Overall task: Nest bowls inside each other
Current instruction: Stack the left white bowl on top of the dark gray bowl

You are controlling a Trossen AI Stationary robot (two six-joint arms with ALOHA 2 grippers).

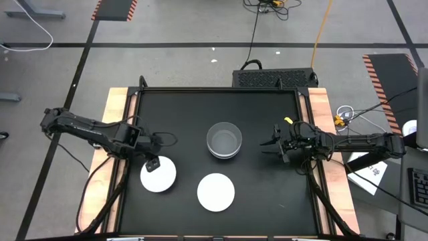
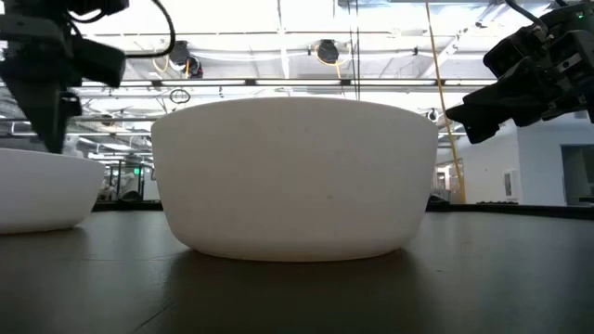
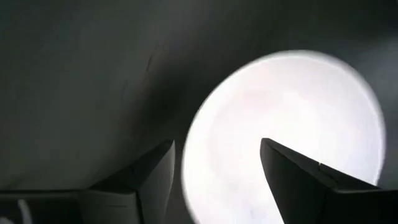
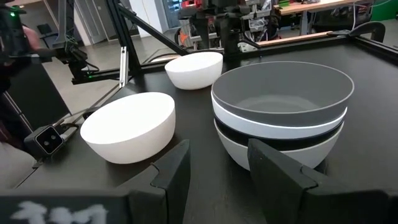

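While open, left pincer (image 1: 153, 163) over white bowl (image 1: 162, 178)

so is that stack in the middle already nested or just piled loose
Nested: the stack shows a grey bowl seated inside white, black and white rims. Two white bowls sit apart, outside it.

I've got overhead straight down on the counter (image 1: 221, 114); low cam level, tight on the white bowl (image 2: 295, 181) that right wrist shares; left wrist close above.
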